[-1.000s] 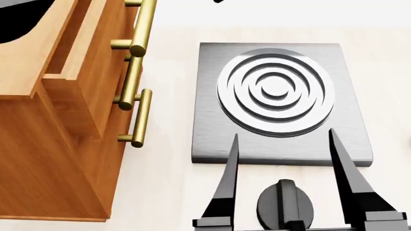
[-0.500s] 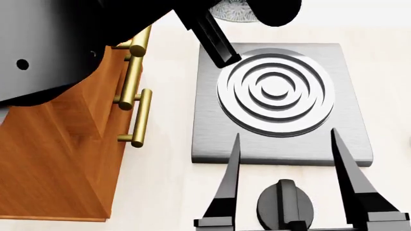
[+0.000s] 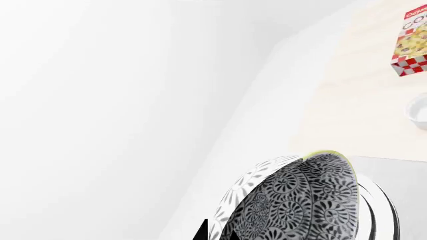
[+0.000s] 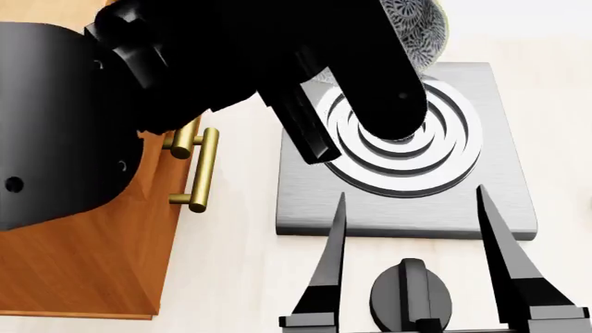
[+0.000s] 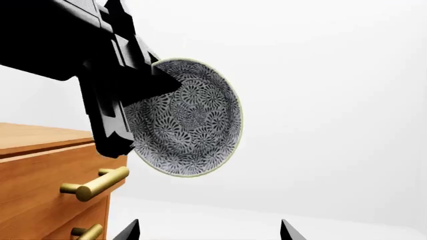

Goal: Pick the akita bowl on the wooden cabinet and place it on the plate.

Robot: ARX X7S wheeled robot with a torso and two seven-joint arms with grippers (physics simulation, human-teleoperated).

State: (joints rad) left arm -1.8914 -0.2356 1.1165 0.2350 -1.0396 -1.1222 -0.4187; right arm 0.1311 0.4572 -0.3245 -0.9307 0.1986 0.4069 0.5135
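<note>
In the head view the stove plate [image 4: 407, 201] lies at centre, the wooden cabinet [image 4: 83, 270] at its nine o'clock. The left arm [image 4: 185, 76] reaches from ten o'clock over the burner rings [image 4: 444, 152], the akita bowl [image 4: 418, 28] at twelve o'clock. The right gripper [image 4: 407, 208] and a knob [image 4: 411, 295] sit at six o'clock.

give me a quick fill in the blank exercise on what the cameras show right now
1. The left gripper holds the ____ by its rim.
2. The wooden cabinet has ____-coloured bar handles.
3. The right gripper hangs ____ over the grey stove plate, holding nothing.
4. The bowl is turned on its ____, above the counter.

Missing words: bowl; brass; open; side
</note>
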